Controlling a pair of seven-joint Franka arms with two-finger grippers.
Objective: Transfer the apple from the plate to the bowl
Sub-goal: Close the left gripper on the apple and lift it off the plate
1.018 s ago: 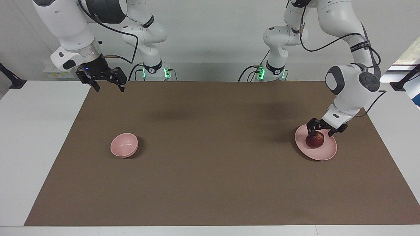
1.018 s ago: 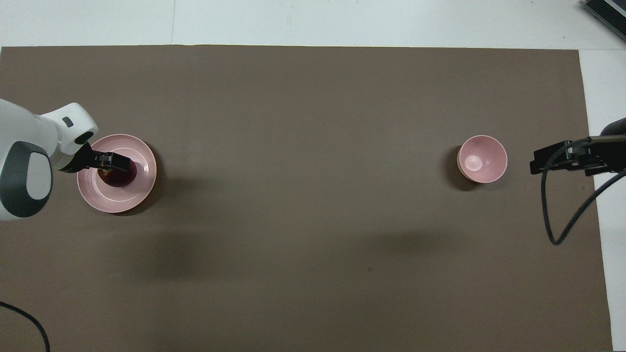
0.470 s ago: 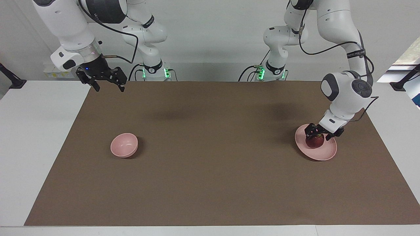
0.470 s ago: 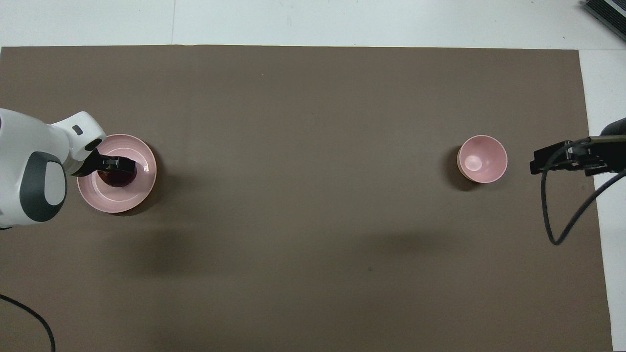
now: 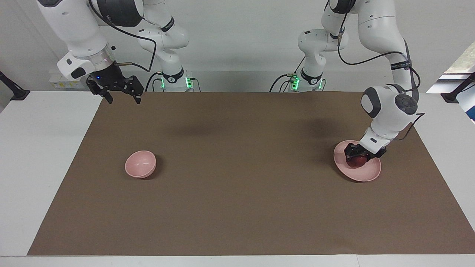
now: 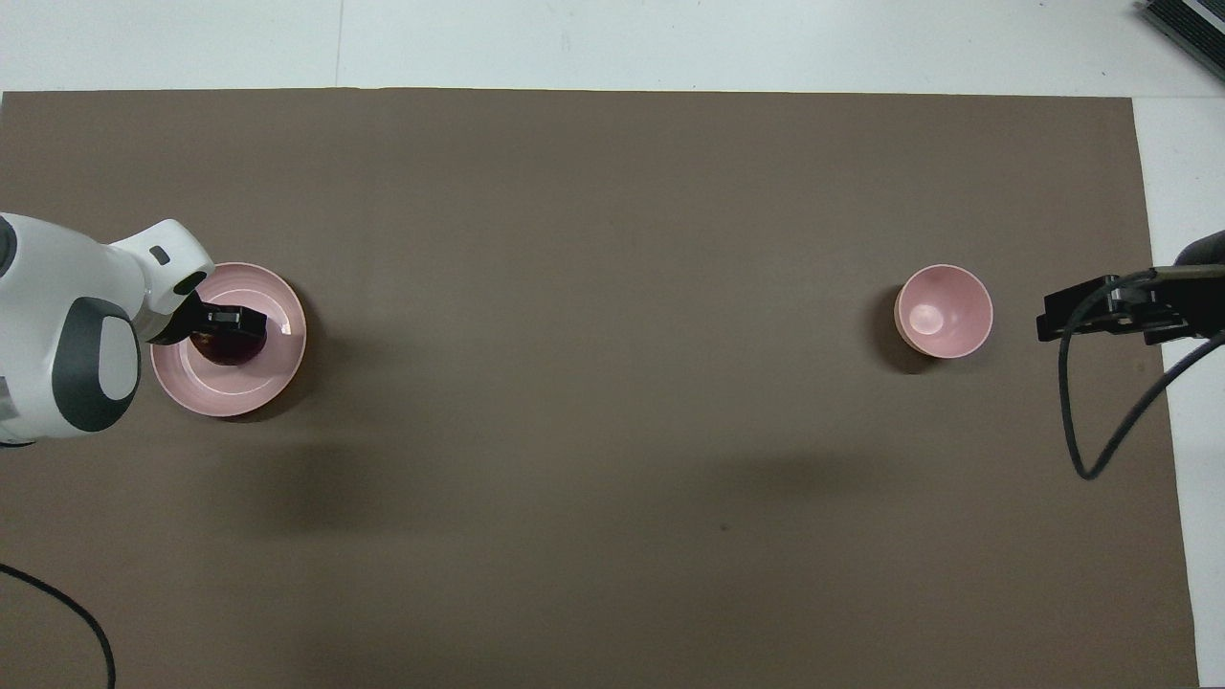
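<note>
table (image 5: 44, 167) | brown mat (image 5: 245, 178) | on mat: plate (image 5: 367, 173), bowl (image 5: 140, 164)

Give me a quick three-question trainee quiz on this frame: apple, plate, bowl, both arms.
1. True or false: the apple already lies in the bowl.
2. Which gripper is down at the plate? A) left B) right C) neither
3. Fill in: the right gripper hangs in the air over the table's ____ arm end, its jaws open, waiting.

Key
1. False. The apple sits on the plate at the left arm's end of the table; the bowl, at the right arm's end, holds nothing.
2. A. The left gripper has its jaws closing on the apple.
3. right.
</note>
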